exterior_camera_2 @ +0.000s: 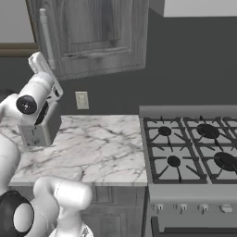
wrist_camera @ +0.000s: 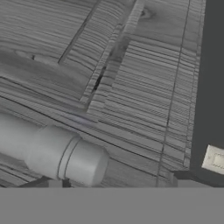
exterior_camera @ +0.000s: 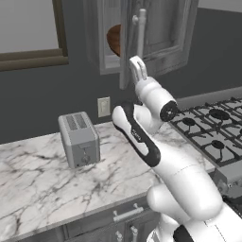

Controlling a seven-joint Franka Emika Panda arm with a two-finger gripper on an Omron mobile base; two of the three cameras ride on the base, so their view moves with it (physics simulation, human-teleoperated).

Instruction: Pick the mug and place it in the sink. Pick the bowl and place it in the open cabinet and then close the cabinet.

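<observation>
The dark-brown wooden bowl (exterior_camera: 113, 40) sits inside the grey wood-grain wall cabinet (exterior_camera: 101, 56). The cabinet door (exterior_camera: 163, 33) (exterior_camera_2: 92, 32) (wrist_camera: 131, 78) stands partly open. Its vertical silver bar handle (exterior_camera: 140, 28) (exterior_camera_2: 46, 37) (wrist_camera: 57, 153) runs down the door's edge. My gripper (exterior_camera: 138, 68) (exterior_camera_2: 40, 62) (wrist_camera: 116, 181) points up at the handle's lower end, open and holding nothing. In the hand view the handle's end lies close by the left fingertip (wrist_camera: 54, 183). The mug and the sink are out of view.
A grey toaster (exterior_camera: 79, 139) (exterior_camera_2: 39, 129) stands on the marble counter (exterior_camera: 42, 175) (exterior_camera_2: 102, 143) below the cabinet. A wall outlet (exterior_camera: 103, 107) (exterior_camera_2: 81, 100) (wrist_camera: 215, 159) is behind it. A gas stove (exterior_camera: 212, 132) (exterior_camera_2: 194, 148) lies to the right.
</observation>
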